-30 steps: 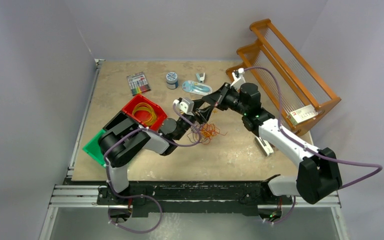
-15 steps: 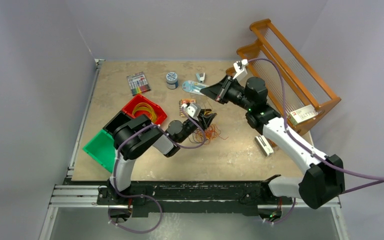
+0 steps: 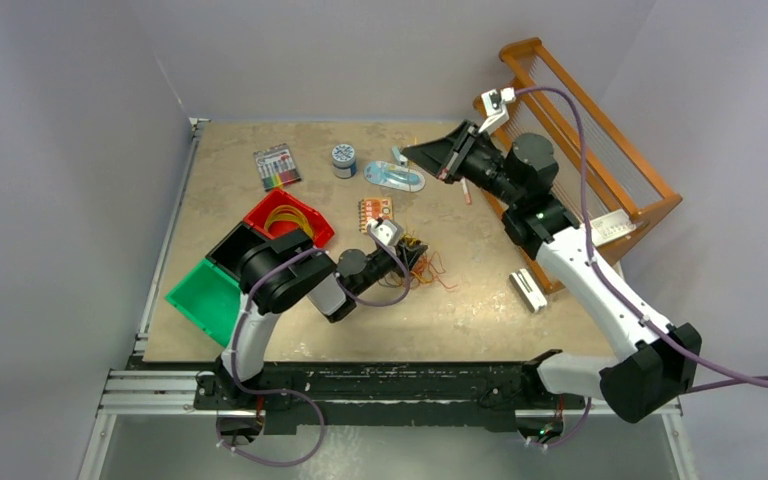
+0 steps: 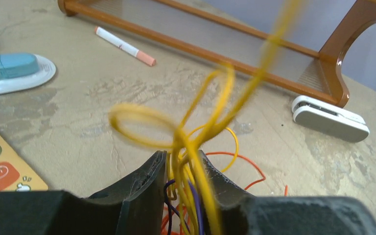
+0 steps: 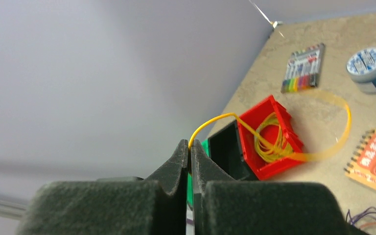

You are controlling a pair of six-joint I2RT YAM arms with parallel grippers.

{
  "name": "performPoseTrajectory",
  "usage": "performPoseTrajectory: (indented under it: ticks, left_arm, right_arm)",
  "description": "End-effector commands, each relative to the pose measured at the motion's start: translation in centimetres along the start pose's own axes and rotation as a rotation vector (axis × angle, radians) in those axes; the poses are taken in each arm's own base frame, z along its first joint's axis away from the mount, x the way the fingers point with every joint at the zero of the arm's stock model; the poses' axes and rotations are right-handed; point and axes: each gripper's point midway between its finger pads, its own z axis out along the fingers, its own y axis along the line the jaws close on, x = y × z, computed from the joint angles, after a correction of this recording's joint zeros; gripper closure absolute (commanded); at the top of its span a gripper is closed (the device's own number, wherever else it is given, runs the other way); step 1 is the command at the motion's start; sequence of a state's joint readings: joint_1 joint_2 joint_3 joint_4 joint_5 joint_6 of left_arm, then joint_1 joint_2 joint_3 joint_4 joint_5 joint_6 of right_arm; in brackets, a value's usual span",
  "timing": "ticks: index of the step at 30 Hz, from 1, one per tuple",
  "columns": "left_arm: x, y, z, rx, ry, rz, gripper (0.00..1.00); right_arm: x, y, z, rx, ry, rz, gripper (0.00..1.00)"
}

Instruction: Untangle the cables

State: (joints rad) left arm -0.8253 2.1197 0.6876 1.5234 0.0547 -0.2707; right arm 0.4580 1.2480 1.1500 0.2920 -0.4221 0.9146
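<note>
One yellow cable (image 5: 215, 119), seemingly, between both jaws.

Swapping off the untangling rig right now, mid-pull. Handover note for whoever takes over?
Left end effector: shut on the tangle of yellow, purple and orange strands, at mid-table.
Right end effector: shut on one yellow cable, raised over the far side.
That cable looks not yet free: a blurred yellow strand rises out of the tangle.
Done: a bundle of yellow cables lies in the red bin.
Left: pull this yellow one clear and bin it, then separate purple and orange.
</note>
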Motion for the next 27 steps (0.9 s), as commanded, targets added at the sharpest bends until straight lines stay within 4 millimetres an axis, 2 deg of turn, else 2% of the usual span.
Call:
performPoseTrajectory:
  ticks: [1,14,18,21,27]
  left_arm:
    - [-3.1,-1.2,-0.3,0.058,-0.142,-0.013,0.75]
    - [-2.4,-1.4,-1.0,0.068,-0.118,-0.014,0.76]
    - [-2.2,-1.4,-1.0,0.071,-0.110,-0.015,0.85]
    - [-1.9,-1.5,-0.9,0.075,-0.100,-0.016,1.00]
    - [-1.8,-1.5,-0.9,0.076,-0.093,-0.020,1.00]
  right_arm:
    - [-4.8,6.2,-1.3,-0.115,-0.113,-0.136,1.00]
    - [-11.8,10.8,-3.7,-0.085,-0.288,-0.317,1.00]
    - [-13.6,12.0,-4.7,-0.069,-0.344,-0.370,1.00]
    - [-14.5,12.5,-5.3,-0.050,-0.378,-0.399,1.00]
    - [-16.7,13.6,-6.8,-0.003,-0.454,-0.467,1.00]
